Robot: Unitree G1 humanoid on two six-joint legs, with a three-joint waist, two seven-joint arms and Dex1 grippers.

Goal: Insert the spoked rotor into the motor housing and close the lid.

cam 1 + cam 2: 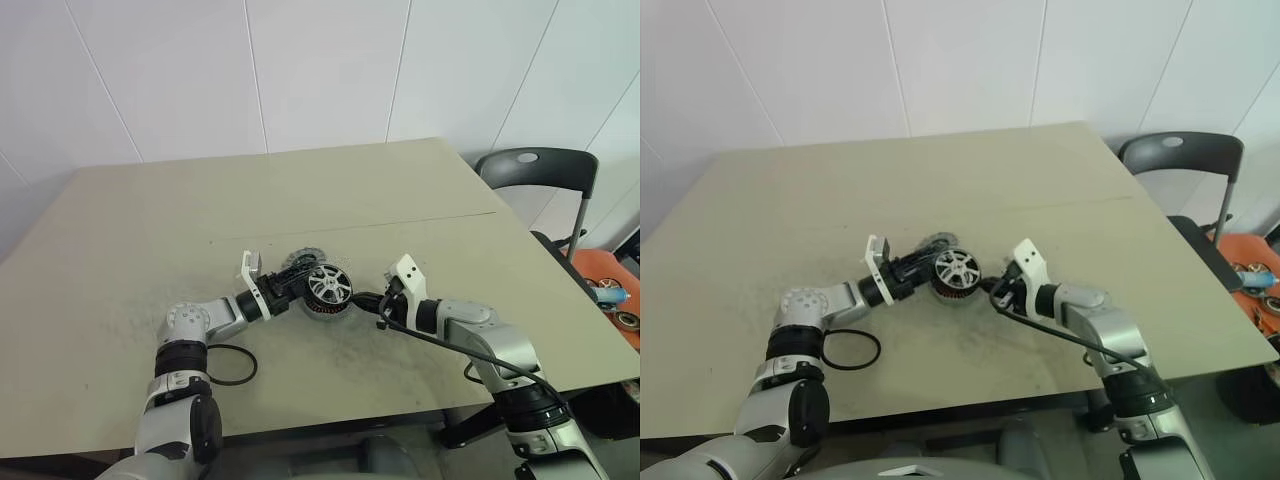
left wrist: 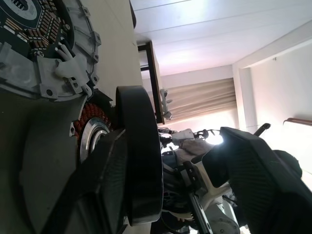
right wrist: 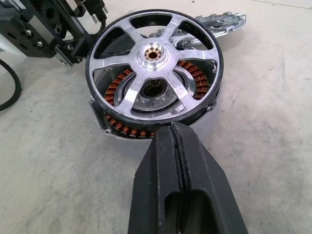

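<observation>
The spoked rotor [image 3: 153,53], a silver six-spoked wheel with a dark rim, sits slightly tilted over the motor housing [image 3: 122,127], whose copper windings show through the spokes. Both rest mid-table, with the rotor [image 1: 328,286] between my two grippers. My left gripper [image 2: 173,139] is open. One of its fingers [image 2: 97,195] lies along the rotor's dark rim [image 2: 141,156] and the other stands apart. My right gripper [image 3: 171,127] is shut on nothing, its tips touching the near edge of the rotor's rim. A flat grey notched disc [image 1: 300,263] lies just behind the housing.
A black cable loop [image 1: 232,365] lies on the table [image 1: 400,200] by my left forearm. A dark chair [image 1: 540,170] stands past the table's far right corner. Orange and other items [image 1: 610,290] sit beyond the right edge.
</observation>
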